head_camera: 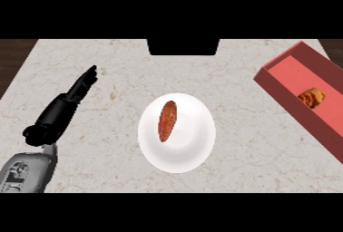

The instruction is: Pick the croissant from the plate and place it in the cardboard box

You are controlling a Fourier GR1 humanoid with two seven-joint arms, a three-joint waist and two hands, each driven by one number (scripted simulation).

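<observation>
My left hand is resting with straight, empty fingers, left of the round white plate bearing the elongated brown croissant; I am judging a pinch across its narrow width best.

Bare worktop lay between the left hand and the white plate, and a wide bare strip separated the plate from the red box at the right. The box walls stood raised around its open top.
</observation>
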